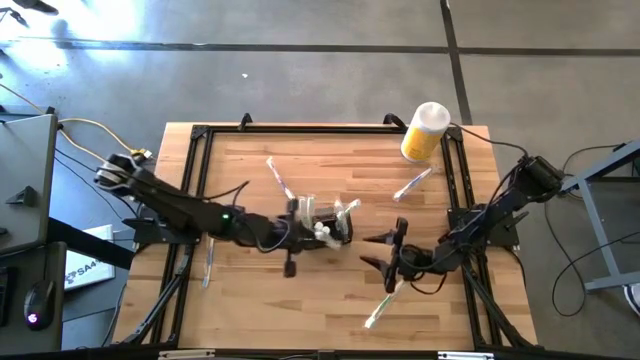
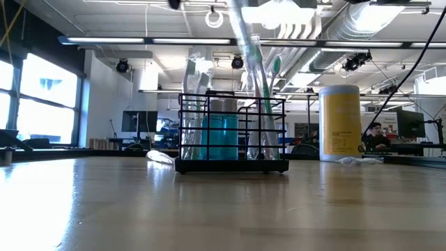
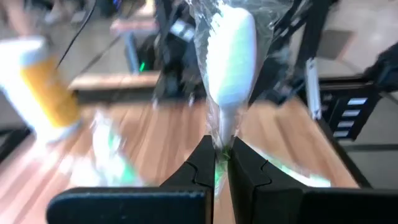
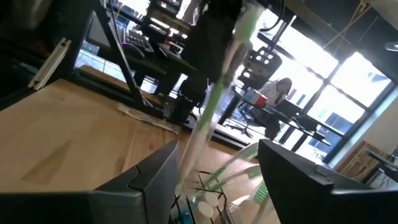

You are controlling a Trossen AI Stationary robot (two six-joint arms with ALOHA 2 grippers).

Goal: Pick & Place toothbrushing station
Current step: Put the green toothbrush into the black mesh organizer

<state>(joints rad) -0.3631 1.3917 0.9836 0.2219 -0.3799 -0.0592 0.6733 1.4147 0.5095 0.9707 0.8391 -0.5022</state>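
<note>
The toothbrushing station, a small black wire caddy (image 2: 232, 136), stands on the wooden table near its middle (image 1: 305, 213). It holds a teal cup (image 2: 219, 136) and several wrapped toothbrushes (image 2: 258, 90) standing on end. My left gripper (image 1: 335, 232) is above the caddy, shut on a toothbrush in clear wrap (image 3: 230, 56). My right gripper (image 1: 385, 247) stands open farther right, its fingers facing the caddy (image 4: 205, 186). A long green-and-white toothbrush (image 4: 217, 106) slants up ahead of the gap between them. My left gripper pinches the wrapped toothbrush between its two fingers at the narrow part (image 3: 221, 144) just below its broad white end. That end sticks out beyond the fingertips. The other end of the brush is down inside the caddy.
A yellow cylinder with a white lid (image 1: 424, 131) stands at the far right corner. Loose wrapped toothbrushes lie on the table (image 1: 280, 180) (image 1: 412, 185) (image 1: 208, 262), one under my right arm (image 1: 385, 302). Black frame rails (image 1: 195, 180) run along both sides. A person (image 4: 280, 93) sits in the room behind.
</note>
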